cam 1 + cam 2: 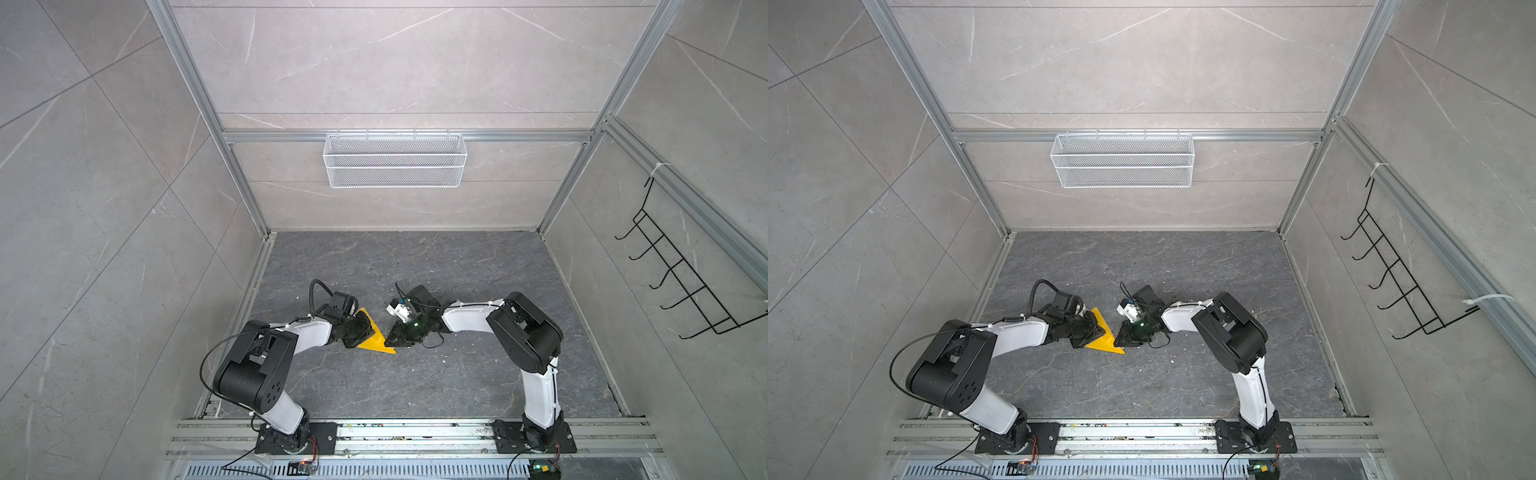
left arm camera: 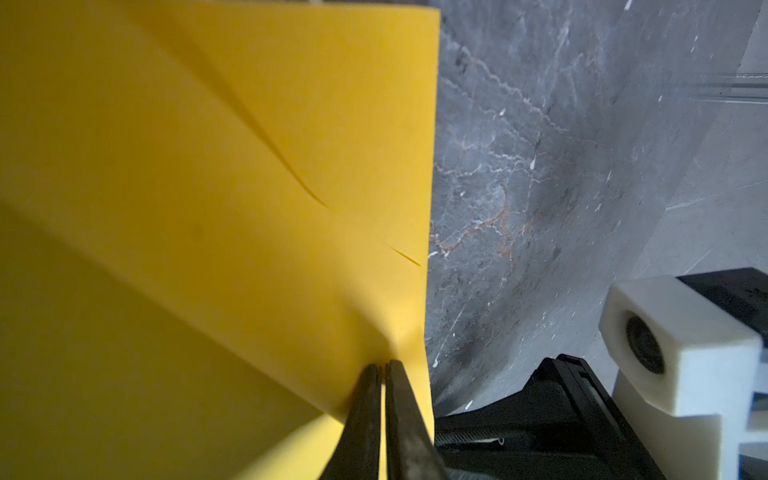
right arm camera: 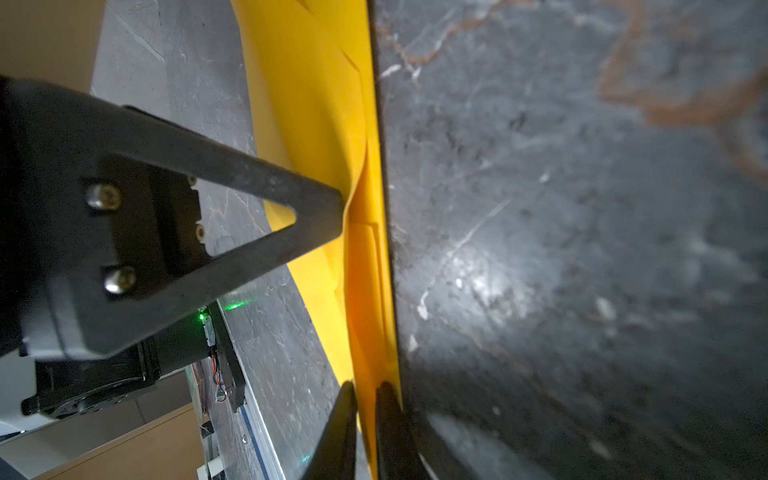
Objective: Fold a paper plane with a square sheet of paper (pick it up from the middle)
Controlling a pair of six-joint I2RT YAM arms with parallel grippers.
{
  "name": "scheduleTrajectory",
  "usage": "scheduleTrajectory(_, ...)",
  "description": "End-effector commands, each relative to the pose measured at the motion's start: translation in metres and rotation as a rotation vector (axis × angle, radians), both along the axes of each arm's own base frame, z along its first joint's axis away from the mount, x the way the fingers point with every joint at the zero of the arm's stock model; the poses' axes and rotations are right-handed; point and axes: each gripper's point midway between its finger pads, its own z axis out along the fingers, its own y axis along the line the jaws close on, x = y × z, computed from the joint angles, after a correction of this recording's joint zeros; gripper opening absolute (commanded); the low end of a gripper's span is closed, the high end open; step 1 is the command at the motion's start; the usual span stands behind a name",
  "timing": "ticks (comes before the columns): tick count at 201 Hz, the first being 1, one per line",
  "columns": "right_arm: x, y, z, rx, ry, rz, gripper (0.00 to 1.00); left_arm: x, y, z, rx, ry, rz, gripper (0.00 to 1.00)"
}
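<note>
1. The left gripper (image 1: 362,332) is clamped on the yellow paper (image 1: 376,338). In the left wrist view its fingertips (image 2: 374,378) press together with the sheet pinched between them, close to one straight edge.
2. The right gripper (image 1: 390,337) faces the left gripper from the opposite side. In the right wrist view its fingertips (image 3: 347,399) stand on either side of the paper's folded edge, nearly together, and the paper fills the narrow gap between them.
3. In both top views the paper shows as a folded triangle spanning the space between the two grippers. Its sharpest corner lies just in front of the right gripper.
4. In the right wrist view one long edge of the paper runs along the dark tabletop (image 3: 582,249). Layered folds show beside the left gripper's finger.
5. The white wrist camera (image 2: 665,353) of the right arm sits just beyond the paper's free edge.
</note>
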Motion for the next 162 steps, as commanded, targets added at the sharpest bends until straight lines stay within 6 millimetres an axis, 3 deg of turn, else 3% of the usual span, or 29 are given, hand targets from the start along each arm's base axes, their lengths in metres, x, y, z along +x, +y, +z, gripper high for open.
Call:
scheduleTrajectory(1,-0.011,-0.025,-0.032,-0.148,0.04,-0.013,0.16,-0.01,0.01,-0.013,0.041,0.042,0.008,0.11)
scheduleTrajectory(15,-0.008,-0.018,-0.019,-0.104,0.02,-0.011,0.2,-0.01,0.01,-0.013,0.043,0.041,0.005,0.11)
scheduleTrajectory(56,0.01,-0.008,0.045,-0.007,-0.128,-0.033,0.36,-0.009,0.01,-0.011,0.04,0.04,0.004,0.11)
scheduleTrajectory(83,0.008,-0.01,0.054,-0.014,-0.14,-0.022,0.32,-0.009,0.01,-0.011,0.041,0.039,0.002,0.11)
scheduleTrajectory(108,0.0,0.003,0.061,0.031,-0.116,0.022,0.23,-0.009,0.01,-0.012,0.041,0.04,0.002,0.11)
scheduleTrajectory(162,0.001,0.018,0.048,0.015,-0.077,0.028,0.09,-0.01,0.01,-0.013,0.043,0.046,0.003,0.11)
